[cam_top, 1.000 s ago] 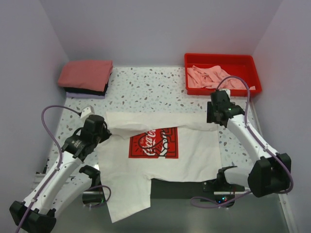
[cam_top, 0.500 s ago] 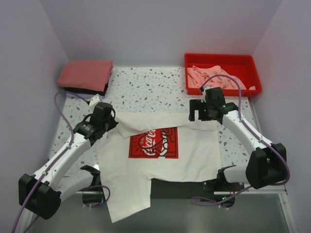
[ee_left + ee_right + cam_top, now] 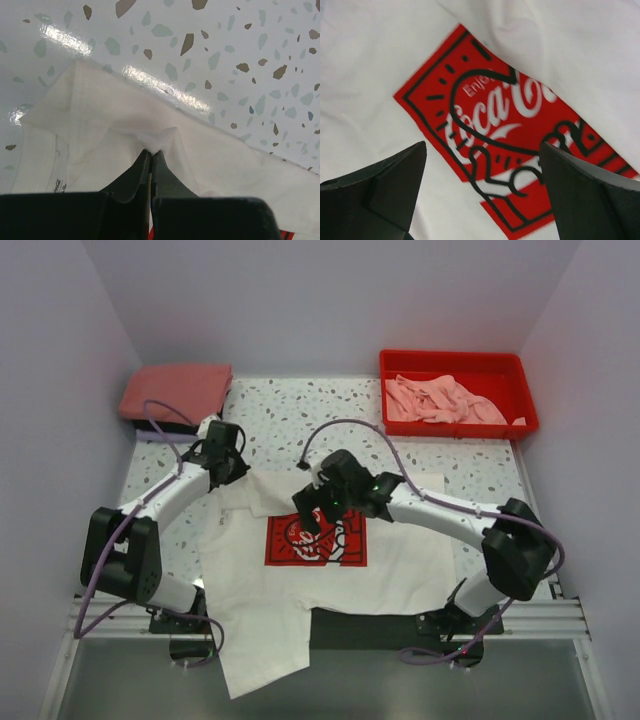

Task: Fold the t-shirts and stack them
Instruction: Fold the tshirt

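Note:
A white t-shirt (image 3: 400, 550) with a red square logo (image 3: 316, 537) lies spread across the table's middle, its top edge folded down over the print. My left gripper (image 3: 236, 472) is at the shirt's upper left corner, shut on a pinch of white fabric (image 3: 165, 137), as the left wrist view shows with the left gripper (image 3: 151, 151). My right gripper (image 3: 315, 518) hovers over the logo (image 3: 520, 130); in the right wrist view the right gripper (image 3: 482, 150) stands wide open with nothing between its fingers.
A stack of folded t-shirts (image 3: 175, 395), salmon-red on top of black and lavender, sits at the back left. A red tray (image 3: 500, 365) at the back right holds crumpled pink t-shirts (image 3: 440, 400). The shirt's lower left part hangs over the table's near edge (image 3: 260, 660).
My right gripper opened, left the shirt's upper right corner and swung left over the logo. My left gripper carried its pinched fabric down and toward the back.

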Robot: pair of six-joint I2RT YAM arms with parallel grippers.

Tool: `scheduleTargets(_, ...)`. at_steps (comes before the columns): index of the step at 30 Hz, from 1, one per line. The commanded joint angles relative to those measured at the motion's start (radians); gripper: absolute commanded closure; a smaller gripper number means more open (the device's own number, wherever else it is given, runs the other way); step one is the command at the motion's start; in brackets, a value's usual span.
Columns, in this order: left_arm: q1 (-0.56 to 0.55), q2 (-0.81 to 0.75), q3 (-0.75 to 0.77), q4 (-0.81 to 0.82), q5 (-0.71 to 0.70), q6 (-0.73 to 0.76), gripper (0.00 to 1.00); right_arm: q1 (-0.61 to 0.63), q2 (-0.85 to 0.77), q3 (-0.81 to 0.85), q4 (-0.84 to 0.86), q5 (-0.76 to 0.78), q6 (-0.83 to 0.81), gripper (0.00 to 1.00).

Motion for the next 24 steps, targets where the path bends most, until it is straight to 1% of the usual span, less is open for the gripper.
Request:
scheduleTargets(1, 0.029, 0.043, 0.045, 0.066, 0.045, 0.037, 1.0, 0.107, 0.095, 0.074, 0.198, -0.036, -0.021, 0.03)
scheduleTargets(2, 0.035, 0.059, 0.045, 0.068, 0.049, 0.043, 1.0, 0.148, 0.123, 0.101, 0.228, -0.036, -0.021, 0.08)
scheduleTargets(3, 0.041, 0.063, 0.042, 0.071, 0.054, 0.044, 1.0, 0.166, 0.193, 0.121, 0.256, -0.045, -0.02, 0.13)
scheduleTargets(4, 0.057, 0.068, 0.029, 0.079, 0.075, 0.044, 1.0, 0.179, 0.228, 0.152, 0.272, -0.042, -0.018, 0.16)
scheduleTargets(5, 0.066, 0.068, 0.019, 0.088, 0.094, 0.055, 1.0, 0.204, 0.271, 0.214, 0.269, -0.036, -0.023, 0.22)
scheduleTargets(6, 0.081, 0.066, 0.007, 0.099, 0.106, 0.055, 1.0, 0.215, 0.304, 0.244, 0.273, -0.013, -0.034, 0.24)
scheduleTargets(7, 0.087, 0.062, -0.014, 0.115, 0.132, 0.055, 1.0, 0.225, 0.369, 0.269, 0.287, 0.007, -0.046, 0.26)
scheduleTargets(9, 0.103, 0.06, -0.031, 0.125, 0.149, 0.064, 1.0, 0.238, 0.422, 0.338, 0.29, 0.051, -0.06, 0.31)
scheduleTargets(10, 0.104, 0.059, -0.042, 0.128, 0.158, 0.067, 1.0, 0.241, 0.466, 0.358, 0.287, 0.065, -0.069, 0.32)
scheduleTargets(14, 0.11, 0.062, -0.062, 0.135, 0.177, 0.083, 1.0, 0.242, 0.532, 0.424, 0.309, 0.104, -0.118, 0.34)
scheduleTargets(18, 0.118, 0.056, -0.083, 0.149, 0.192, 0.081, 1.0, 0.244, 0.566, 0.442, 0.336, 0.133, -0.167, 0.36)
scheduleTargets(21, 0.12, 0.057, -0.091, 0.155, 0.197, 0.081, 1.0, 0.244, 0.589, 0.462, 0.332, 0.127, -0.195, 0.4)
scheduleTargets(24, 0.123, 0.059, -0.093, 0.154, 0.197, 0.081, 1.0, 0.244, 0.603, 0.468, 0.338, 0.139, -0.198, 0.4)
